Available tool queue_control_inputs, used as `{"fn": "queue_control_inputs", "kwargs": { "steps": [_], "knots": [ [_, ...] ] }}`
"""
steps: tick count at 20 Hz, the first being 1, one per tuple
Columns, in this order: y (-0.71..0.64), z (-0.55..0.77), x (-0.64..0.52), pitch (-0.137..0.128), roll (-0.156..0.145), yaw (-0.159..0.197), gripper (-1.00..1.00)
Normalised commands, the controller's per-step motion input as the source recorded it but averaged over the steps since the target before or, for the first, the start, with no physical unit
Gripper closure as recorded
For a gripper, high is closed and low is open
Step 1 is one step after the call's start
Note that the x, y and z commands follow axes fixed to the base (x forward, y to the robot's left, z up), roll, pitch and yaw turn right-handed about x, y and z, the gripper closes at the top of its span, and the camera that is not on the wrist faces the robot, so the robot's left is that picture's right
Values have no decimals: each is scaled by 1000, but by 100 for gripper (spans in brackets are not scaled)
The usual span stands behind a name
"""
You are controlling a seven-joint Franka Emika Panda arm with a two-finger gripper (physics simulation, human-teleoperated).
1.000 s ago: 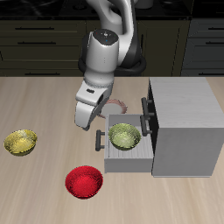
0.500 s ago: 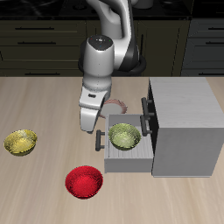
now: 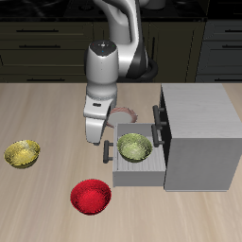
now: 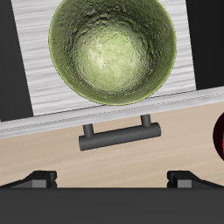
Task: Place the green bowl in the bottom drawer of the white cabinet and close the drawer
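White cabinet (image 3: 198,137): boxy, light grey-white, standing on the wooden worktop (image 3: 43,109); taken here as the landmark. A dark handle marks the upper drawer (image 3: 156,117) on its front, which is closed.

Bottom drawer (image 3: 140,176): pulled well out of the cabinet's front, tray exposed. Its flat front panel carries a dark bar handle (image 4: 120,136).

Green bowl (image 3: 135,146): olive, mottled and glossy, sitting upright inside the open bottom drawer, roughly central in the tray. In the wrist view the bowl (image 4: 110,51) fills most of the tray's width, just behind the front panel.

End effector (image 3: 107,151): hanging just outside the drawer's front panel, on the side away from the cabinet, above the worktop. It holds nothing. The two dark fingertips (image 4: 39,179) seen in the wrist view stand wide apart, with the handle lying between them and farther off. The bowl is clear of the fingers, beyond the panel and handle.

Red bowl (image 3: 91,197): on the worktop, out beyond the drawer's front and nearer the table's front edge.

Yellow bowl (image 3: 23,153): on the worktop, well apart from the cabinet, farthest of the three bowls.
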Motion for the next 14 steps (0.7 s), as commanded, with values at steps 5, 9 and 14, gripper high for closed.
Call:
{"fn": "queue_control_inputs", "kwargs": {
  "steps": [5,9,14],
  "knots": [
    [15,-265,13,16,7,-19,-100],
    [60,-209,-27,9,37,-2,-100],
    [84,-218,22,11,15,-20,-100]
  ]
}}
